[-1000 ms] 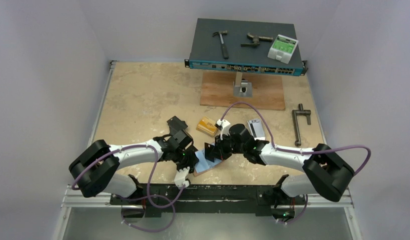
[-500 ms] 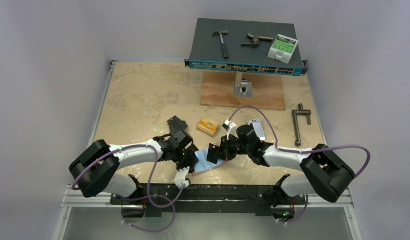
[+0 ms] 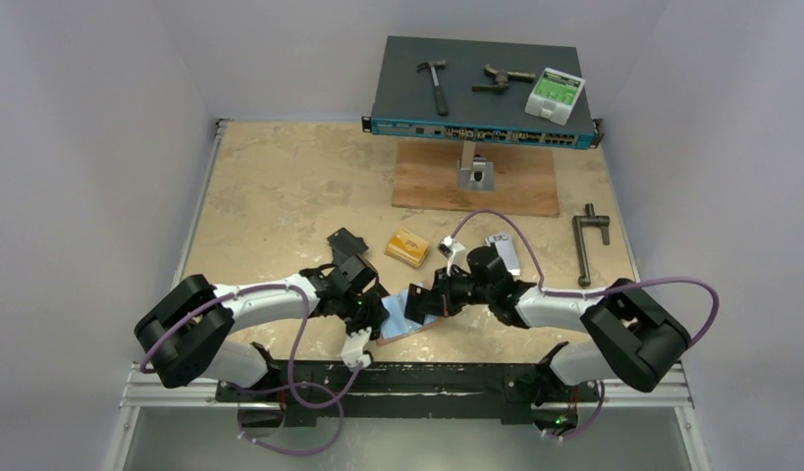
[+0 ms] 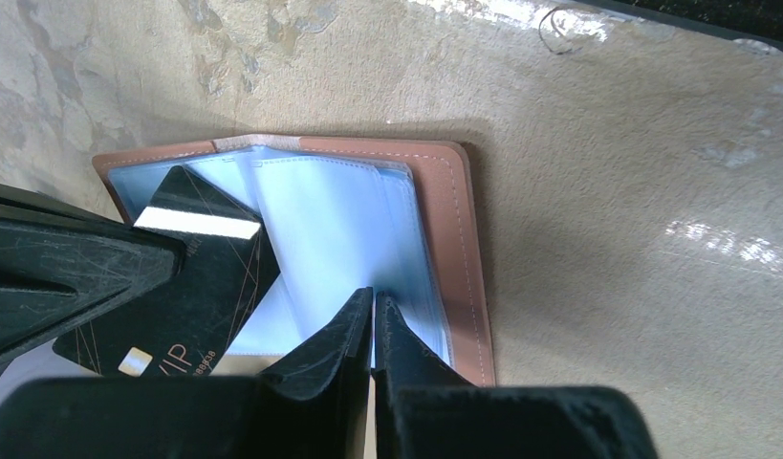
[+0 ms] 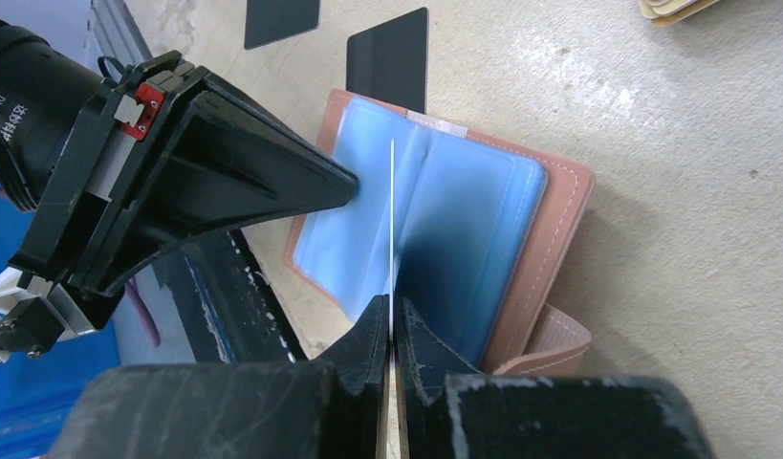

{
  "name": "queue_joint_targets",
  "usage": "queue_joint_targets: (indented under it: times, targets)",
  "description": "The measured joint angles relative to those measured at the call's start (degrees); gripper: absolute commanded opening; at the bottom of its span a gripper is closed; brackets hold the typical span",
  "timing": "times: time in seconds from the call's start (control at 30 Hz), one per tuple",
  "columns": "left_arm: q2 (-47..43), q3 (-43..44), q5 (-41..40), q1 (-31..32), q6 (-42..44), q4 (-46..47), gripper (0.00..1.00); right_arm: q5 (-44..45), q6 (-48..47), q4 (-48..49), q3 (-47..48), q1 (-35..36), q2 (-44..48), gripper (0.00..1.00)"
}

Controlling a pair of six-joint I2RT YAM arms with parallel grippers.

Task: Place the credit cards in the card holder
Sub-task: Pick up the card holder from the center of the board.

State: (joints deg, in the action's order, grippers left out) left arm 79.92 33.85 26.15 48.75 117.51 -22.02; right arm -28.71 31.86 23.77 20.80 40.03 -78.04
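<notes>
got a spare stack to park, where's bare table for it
Widest bare patch: far left, between the table's left edge and the wooden board. Crowded: near middle, left arm and right arm at the card holder, black cards, orange cards and silver cards just behind.

We see the table [image 3: 280,186] bearing the open card holder [image 3: 398,329] near (cover down), orange-gold cards [image 3: 407,247] and black cards [image 3: 346,238] mid-table, a board [image 3: 515,182] far.

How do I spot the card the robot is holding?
Near the front edge of the table lies the open pink card holder. The right fingers pinch one card above it. It's black with gold "VIP" letters and lifted up, while other black cards lie flat.
</notes>
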Motion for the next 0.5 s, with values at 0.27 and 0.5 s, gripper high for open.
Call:
queue_joint_targets:
  times: [0.27,0.5]
  targets:
    - [0.0,0.0,-0.02,0.0,0.0,0.0,0.04,-2.54,1.01,3.19,-1.14,-1.6,-1.44,0.0]
    - [-0.15,-0.37,-0.02,-0.02,0.0,0.33,0.04,-5.18,2.36,5.6,-2.95,-3.87,-0.59,0.0]
